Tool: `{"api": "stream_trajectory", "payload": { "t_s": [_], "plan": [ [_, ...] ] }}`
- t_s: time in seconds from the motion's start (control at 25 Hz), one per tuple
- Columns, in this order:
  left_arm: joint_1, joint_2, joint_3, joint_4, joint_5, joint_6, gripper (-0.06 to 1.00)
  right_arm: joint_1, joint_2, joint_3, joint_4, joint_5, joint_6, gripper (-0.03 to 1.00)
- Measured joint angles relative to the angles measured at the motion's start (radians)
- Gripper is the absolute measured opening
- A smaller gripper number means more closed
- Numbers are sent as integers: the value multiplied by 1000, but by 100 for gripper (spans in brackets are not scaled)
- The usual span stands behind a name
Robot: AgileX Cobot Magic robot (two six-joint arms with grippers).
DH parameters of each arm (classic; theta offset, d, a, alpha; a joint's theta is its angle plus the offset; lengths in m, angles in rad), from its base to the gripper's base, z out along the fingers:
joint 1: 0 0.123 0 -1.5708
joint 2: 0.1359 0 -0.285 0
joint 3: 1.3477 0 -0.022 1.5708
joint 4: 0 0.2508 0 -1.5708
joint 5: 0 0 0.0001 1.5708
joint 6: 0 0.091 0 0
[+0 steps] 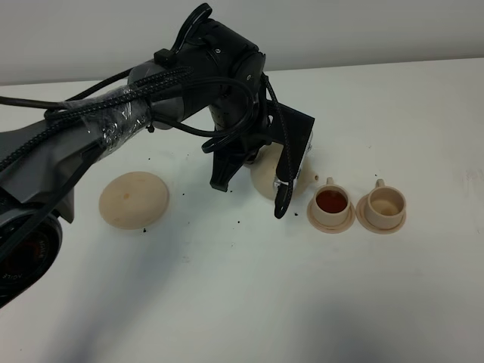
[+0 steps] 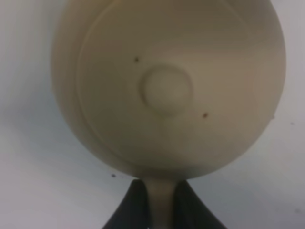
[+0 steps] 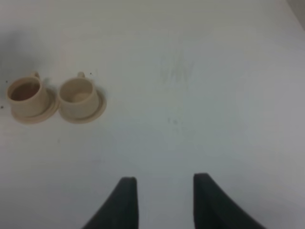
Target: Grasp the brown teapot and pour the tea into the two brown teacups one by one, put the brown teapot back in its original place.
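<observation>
Left gripper (image 2: 160, 194) clamped on teapot (image 2: 167, 86) handle, well right of dish (image 1: 134, 199), just beside filled cup (image 1: 331, 203). Best carried over that cup, spout tipped slowly above empty cup (image 1: 386, 204); risk of knocking the full one. Right gripper (image 3: 164, 200) parted, holding nothing, apart from cups.

Left tool (image 2: 162, 202) grips tight; right tool (image 3: 164, 198) hangs parted.

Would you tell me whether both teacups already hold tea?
No, the teacup nearer the brown teapot holds dark tea, while the farther teacup looks empty.
</observation>
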Motion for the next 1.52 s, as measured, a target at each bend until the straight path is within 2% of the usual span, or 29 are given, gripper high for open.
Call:
{"api": "stream_trajectory", "payload": {
  "t_s": [0.12, 0.32, 0.52, 0.96, 1.52],
  "plan": [
    [-5, -3, 0, 5, -47, -13, 15, 0, 0, 0, 0, 0, 0, 31],
    [-40, -3, -1, 55, -154, -97, 15, 0, 0, 0, 0, 0, 0, 31],
    [-65, 26, -64, 79, -166, -148, 15, 0, 0, 0, 0, 0, 0, 31],
    [-127, 192, -291, 105, -195, -150, 15, 0, -1, 0, 0, 0, 0, 31],
    [-134, 232, -303, 157, -312, 81, 15, 0, -1, 0, 0, 0, 0, 31]
  ]
}}
